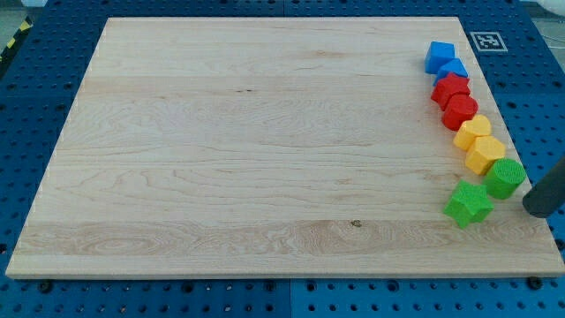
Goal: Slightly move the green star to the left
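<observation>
Nearest the view's bottom, the pale wooden worktop (221, 159) runs its front edge across the frame, resting on a blue perforated base (35, 300). Low on the view's right stands the green star (468, 204), the block closest to the front edge and a little inward from the board's right side. Just up and to the view's right of it sits a green cylinder-like block (505, 178), close beside the star; whether the two touch I cannot tell.

Further right, at the frame's edge, the dark rod comes in at a slant, and my tip (535, 210) rests near the board's right edge, to the view's right of the green star and of the green cylinder, apart from both. There is no pincer on this arm, so there is no opening or grasp to report.

Moving up the view, a line of blocks climbs along the right side: two yellow blocks (479, 141) pressed together, then two red blocks (455, 99) likewise together, then two blue blocks (443, 60) at the top. Beyond them, off the board's top right corner, a black-and-white marker tag (488, 41) lies on the blue base.
</observation>
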